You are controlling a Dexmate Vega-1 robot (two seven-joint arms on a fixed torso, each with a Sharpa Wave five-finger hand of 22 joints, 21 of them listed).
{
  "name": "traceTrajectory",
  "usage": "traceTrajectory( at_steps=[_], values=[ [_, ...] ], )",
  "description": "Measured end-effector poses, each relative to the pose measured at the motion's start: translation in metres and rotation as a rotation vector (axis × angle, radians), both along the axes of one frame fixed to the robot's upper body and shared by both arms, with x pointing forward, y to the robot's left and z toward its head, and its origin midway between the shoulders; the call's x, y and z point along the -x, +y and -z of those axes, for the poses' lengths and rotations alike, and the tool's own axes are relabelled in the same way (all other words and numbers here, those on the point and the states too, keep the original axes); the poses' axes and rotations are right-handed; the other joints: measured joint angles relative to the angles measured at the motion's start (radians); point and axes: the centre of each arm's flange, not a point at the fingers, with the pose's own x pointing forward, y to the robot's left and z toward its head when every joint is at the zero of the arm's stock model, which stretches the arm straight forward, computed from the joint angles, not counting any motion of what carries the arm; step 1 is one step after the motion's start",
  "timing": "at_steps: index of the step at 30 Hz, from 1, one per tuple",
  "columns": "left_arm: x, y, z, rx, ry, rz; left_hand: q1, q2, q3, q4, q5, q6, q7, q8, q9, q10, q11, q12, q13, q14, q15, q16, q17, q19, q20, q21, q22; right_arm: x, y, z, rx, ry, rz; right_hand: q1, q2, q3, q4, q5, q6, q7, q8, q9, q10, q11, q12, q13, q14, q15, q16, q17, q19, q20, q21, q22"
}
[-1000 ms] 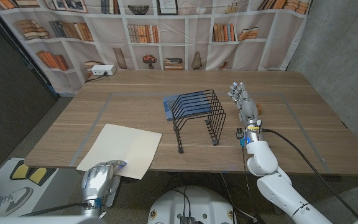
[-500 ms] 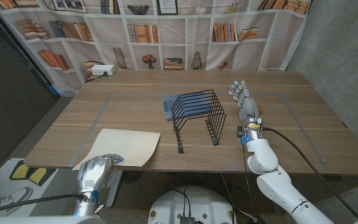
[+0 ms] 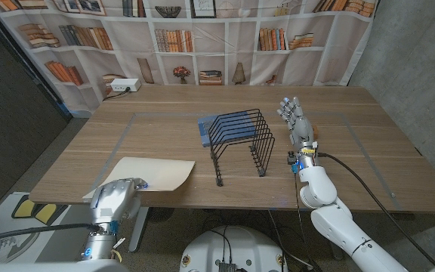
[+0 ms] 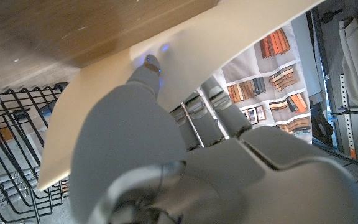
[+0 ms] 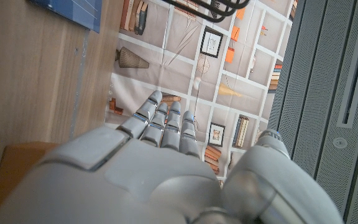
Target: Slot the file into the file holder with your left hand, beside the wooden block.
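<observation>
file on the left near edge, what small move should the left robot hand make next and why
Probably lift the file clear of the table and start carrying it toward the file holder. The left robot hand grips its near edge, which looks raised, and the holder stands apart to the right with open slots.

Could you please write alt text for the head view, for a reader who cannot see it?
The robot's left hand grips the near edge of a cream file, lifting it off the wooden table. A black wire file holder stands mid-table; the right hand waits beside it.
</observation>
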Motion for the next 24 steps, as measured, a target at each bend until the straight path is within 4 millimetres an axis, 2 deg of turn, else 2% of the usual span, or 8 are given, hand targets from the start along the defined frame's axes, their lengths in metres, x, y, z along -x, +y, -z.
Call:
traceTrajectory(
  at_steps=[3,4,11,12,13,24],
  values=[
    [0.001,0.002,-0.003,-0.008,0.023,-0.027,0.000,0.000,0.004,-0.004,0.000,0.004,0.004,0.000,0.000,0.005,0.004,0.000,0.002,0.002,-0.002,0.000,-0.001,0.000,0.000,0.000,0.000,-0.002,0.000,-0.001,0.001,0.000,-0.002,0.000,0.000,0.000,0.000,0.000,0.000,0.000,0.000,0.000,0.001,-0.001,0.000,0.000,0.000,0.000,0.000,0.000,0.006,0.006,0.000,0.000],
    [0.007,-0.002,-0.013,-0.001,0.016,-0.023,0.000,0.000,0.004,-0.004,0.000,0.004,0.004,0.000,0.000,0.005,0.005,0.000,0.004,0.004,-0.004,0.000,-0.001,0.000,0.000,0.000,0.000,-0.003,0.000,-0.001,0.001,0.003,-0.009,0.000,0.000,0.000,0.000,0.000,0.000,0.000,0.000,0.000,0.004,-0.004,0.000,0.000,0.002,0.002,0.000,0.000,0.006,0.006,0.000,0.000],
    [0.005,0.006,-0.013,-0.036,0.065,-0.091,0.004,-0.004,0.008,-0.008,0.000,0.016,0.005,0.000,-0.005,0.011,0.003,0.000,0.009,0.015,-0.007,0.000,-0.001,0.006,-0.006,0.000,0.000,-0.006,0.002,0.000,0.005,0.006,-0.009,0.000,0.000,0.000,0.000,0.000,0.000,0.000,0.000,0.000,0.009,-0.002,0.000,0.000,0.002,0.002,0.000,0.000,0.006,0.006,0.000,0.000],
    [0.021,-0.004,-0.037,-0.009,0.033,-0.058,0.004,-0.004,0.008,-0.009,0.000,0.016,0.005,-0.002,-0.005,0.012,0.003,0.000,0.009,0.016,-0.008,0.000,-0.001,0.007,-0.007,0.000,0.000,-0.007,0.003,0.000,0.004,0.013,-0.027,0.000,0.000,0.000,0.000,0.000,0.000,0.000,0.000,0.000,0.009,-0.002,0.000,0.000,0.002,0.002,0.000,0.000,0.006,0.006,0.000,0.000],
    [0.024,-0.006,-0.044,-0.005,0.026,-0.056,0.004,-0.004,0.008,-0.009,0.000,0.016,0.005,-0.002,-0.005,0.012,0.003,0.000,0.009,0.016,-0.008,-0.002,-0.001,0.007,-0.007,0.000,0.000,-0.007,0.003,0.001,0.003,0.014,-0.031,0.000,0.000,0.000,0.000,0.000,0.000,0.000,0.000,0.000,0.009,-0.002,0.000,0.000,0.002,0.002,0.000,0.000,0.006,0.006,0.000,0.000],
    [0.029,-0.007,-0.072,0.011,0.048,-0.068,0.013,-0.013,0.012,-0.013,0.000,0.019,0.006,0.001,-0.006,0.020,0.002,0.000,0.019,0.025,-0.014,-0.002,-0.001,0.020,-0.006,0.000,0.000,-0.007,0.005,0.004,0.003,0.026,-0.040,0.000,0.000,0.000,0.000,0.000,0.004,0.004,0.000,0.000,0.009,-0.002,0.000,0.000,0.002,0.002,0.000,0.000,0.011,0.000,-0.004,0.000]
  ],
)
